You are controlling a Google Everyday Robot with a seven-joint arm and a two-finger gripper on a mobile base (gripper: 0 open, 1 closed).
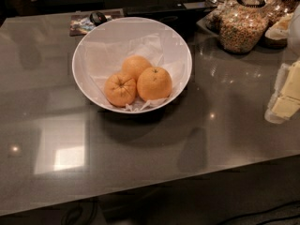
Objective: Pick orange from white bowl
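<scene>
- We are looking at a wide white bowl (80, 76) sitting on a glossy grey worktop (154, 172). Every place below is given relative to this bowl.
- Crumpled white paper (112, 50) is lining the inside of the bowl, with its edges poking up at the near rim.
- The orange (154, 83), the largest of three, is resting inside the bowl at the near right, with its tiny dark stem dot facing up.
- A smaller creased orange (120, 89) is lying inside the bowl at the near left, touching the orange's left side.
- A smaller plain orange (135, 65) is sitting behind those two, towards the bowl's middle, and touching both.
- The gripper (284, 102) is showing as a pale shape at the right edge of the view. It is well to the right of the bowl and apart from it, touching neither the bowl nor any fruit.
- We are not able to tell how far open the gripper is.
- A jar (242, 29) of small mixed-coloured pieces is standing beyond the bowl to the far right.
- A flat printed card (80, 26) is lying just behind the bowl's far left rim, and a dark round object (97, 18) is resting on it.
- A pale patch of light (65, 151) is reflecting off the worktop in front of the bowl, to the left.
</scene>
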